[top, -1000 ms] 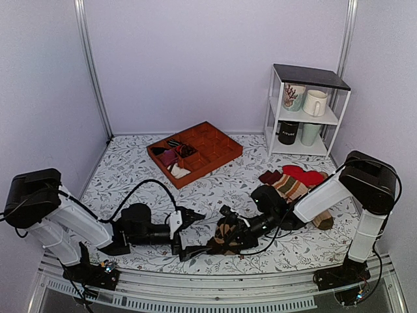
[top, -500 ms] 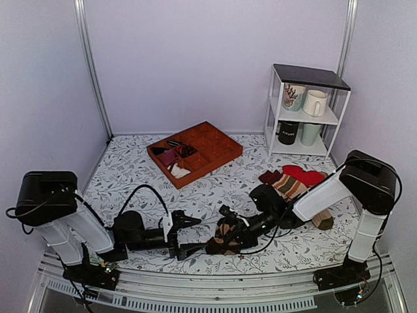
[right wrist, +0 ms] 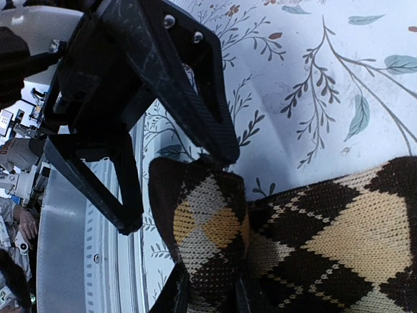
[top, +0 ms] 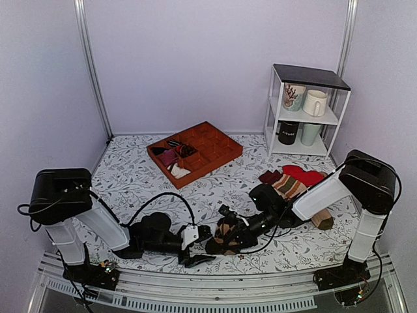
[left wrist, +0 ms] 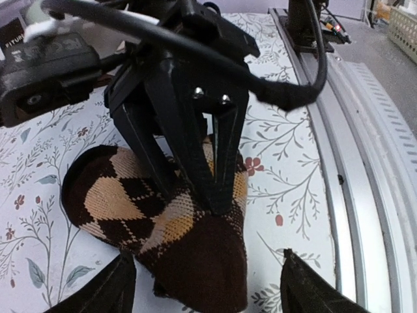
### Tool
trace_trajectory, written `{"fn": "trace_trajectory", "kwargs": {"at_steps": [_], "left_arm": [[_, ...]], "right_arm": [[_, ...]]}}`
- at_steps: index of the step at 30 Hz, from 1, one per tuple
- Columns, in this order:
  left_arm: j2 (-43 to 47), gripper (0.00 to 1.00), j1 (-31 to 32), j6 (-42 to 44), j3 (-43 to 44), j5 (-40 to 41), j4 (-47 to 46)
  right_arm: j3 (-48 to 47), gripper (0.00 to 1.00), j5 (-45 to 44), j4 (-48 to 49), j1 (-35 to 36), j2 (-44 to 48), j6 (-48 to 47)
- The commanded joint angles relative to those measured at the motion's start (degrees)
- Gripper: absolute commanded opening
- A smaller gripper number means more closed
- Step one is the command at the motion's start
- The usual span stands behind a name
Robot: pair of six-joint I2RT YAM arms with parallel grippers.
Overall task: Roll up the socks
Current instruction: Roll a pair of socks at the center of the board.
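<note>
Since a second ago: your left gripper (top: 201, 244) has dropped toward the near edge and slid right, closer to the socks (top: 228, 237); its arm lies lower along the table (top: 130, 163), shoulder block swung further inboard; right arm and socks hold the same spot.

Socks: bunched into one thick argyle lump, lying on the table near the near edge, about mid-width, between the two grippers; left wrist view shows the plain dark end nearest the left gripper, diamond pattern behind it.

Right gripper (left wrist: 210, 195): fingers drawn together, pinching a fold on top of the socks; tips converge on the knit and press into it; the arm reaches in low from the right.

Left gripper: fingers spread wide, one either side of the dark end of the socks; nothing gripped; you cannot tell from either wrist view whether a fingertip brushes the knit; in the top view one finger points right, toward the socks, the other sits at the table's near edge.

Outward: pile (top: 293, 179) of red, striped and maroon socks lies right of centre, just beyond the right forearm, apart from the argyle lump; tray (top: 225, 153), brown with compartments, sits askew at far centre-left, small maroon, white and dark bundles in its left compartments; rack (top: 309, 75), white with a dark top, stands in the far right corner; mugs (top: 315, 102) on it, two on the upper shelf, two on the lower.
</note>
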State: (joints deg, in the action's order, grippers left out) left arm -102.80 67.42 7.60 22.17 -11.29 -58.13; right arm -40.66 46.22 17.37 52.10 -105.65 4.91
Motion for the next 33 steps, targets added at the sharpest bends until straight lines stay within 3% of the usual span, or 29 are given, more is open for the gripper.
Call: {"fn": "trace_trajectory", "kwargs": {"at_steps": [1,12,17,23,26,31,33], "left_arm": [[-1.55,0.76,0.93,3.73,2.16,-0.12,2.59],[-4.5,0.69,1.39,5.36,5.07,0.12,5.48],[-5.39,0.46,1.4,5.38,6.59,0.1,7.71],[-6.66,0.5,1.4,4.87,7.37,-0.36,7.81],[-6.62,0.36,1.37,4.65,7.84,-0.97,8.23],[-6.58,0.03,1.48,3.34,9.17,-2.7,10.28],[-6.16,0.0,1.57,2.59,9.0,-3.33,10.51]], "right_arm": [[1.73,0.18,-2.36,-8.61,0.32,-3.73,-0.77],[1.84,0.18,-2.18,-8.84,0.28,-4.26,-0.78],[1.77,0.18,-1.87,-9.06,0.2,-4.81,-0.92],[1.86,0.18,-1.74,-9.34,0.15,-4.9,-0.97],[1.84,0.18,-1.49,-9.45,0.07,-5.17,-0.95],[1.91,0.18,-1.91,-9.38,0.1,-5.39,-0.79],[2.06,0.18,-2.07,-9.23,0.17,-5.69,-0.56]]}}
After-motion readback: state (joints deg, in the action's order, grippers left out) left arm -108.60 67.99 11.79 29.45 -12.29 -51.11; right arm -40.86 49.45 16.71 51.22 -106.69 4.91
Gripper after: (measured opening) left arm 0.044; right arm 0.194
